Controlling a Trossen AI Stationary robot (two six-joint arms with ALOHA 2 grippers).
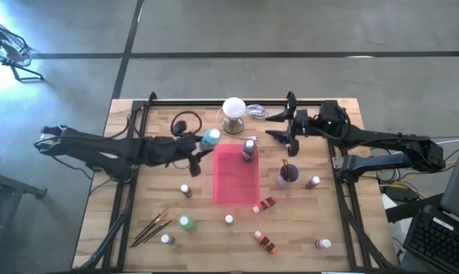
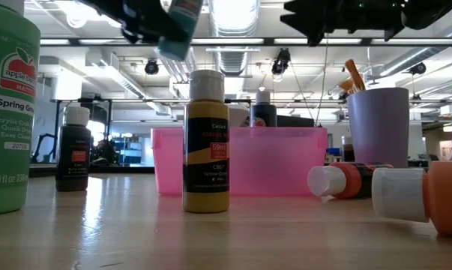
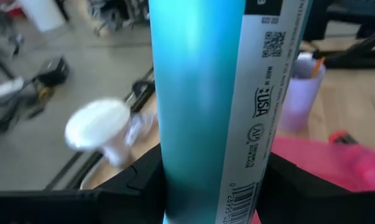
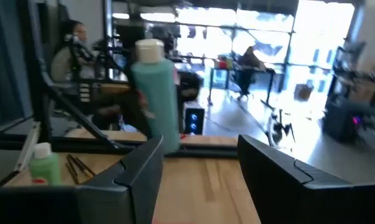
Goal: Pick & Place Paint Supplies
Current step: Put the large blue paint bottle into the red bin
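From above, my left gripper (image 1: 202,147) holds the teal bottle (image 1: 211,138) over the table, just off the pink tray's (image 1: 235,183) corner. My right gripper (image 1: 288,122) hangs near the white stand (image 1: 233,114), fingers apart, holding nothing. A dark bottle (image 1: 249,150) stands at the tray's far edge; brushes (image 1: 151,227) lie near the front-left.

At table level, the teal bottle (image 2: 178,28) hangs tilted above a yellow bottle (image 2: 206,142).

My left wrist shows the bottle (image 3: 203,99) clamped between my fingers (image 3: 299,186).

My right wrist sees it (image 4: 155,93) upright beyond my spread fingers (image 4: 134,168).
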